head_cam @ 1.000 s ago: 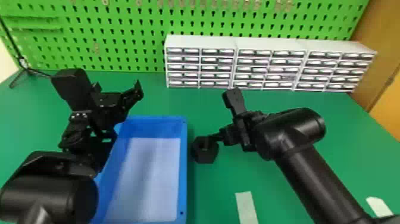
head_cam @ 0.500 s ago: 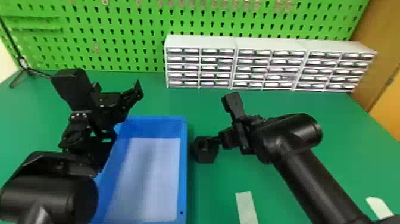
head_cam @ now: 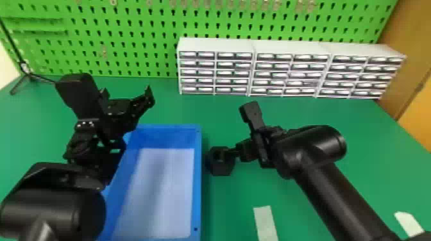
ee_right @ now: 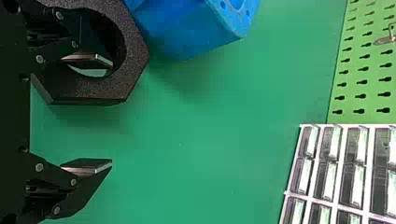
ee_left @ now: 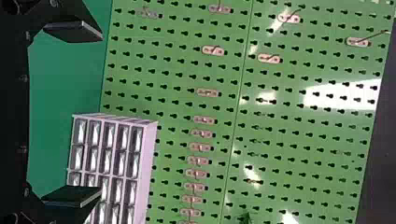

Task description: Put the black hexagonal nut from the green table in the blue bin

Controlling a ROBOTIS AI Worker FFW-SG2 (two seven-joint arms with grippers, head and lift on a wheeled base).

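Green table [head_cam: 327,112]: spread across middle and bottom.
Green pegboard [head_cam: 144,48]: upright along the top.
White drawer units [head_cam: 291,72]: lined up, upper right.
Blue bin [head_cam: 198,179]: lower left of centre, pale bottom inside.
Left gripper [head_cam: 126,93]: parted, left side.
Right gripper [head_cam: 240,153]: parted, one finger at the nut's [head_cam: 220,165] hole.
Nut: centre, just right of bin.
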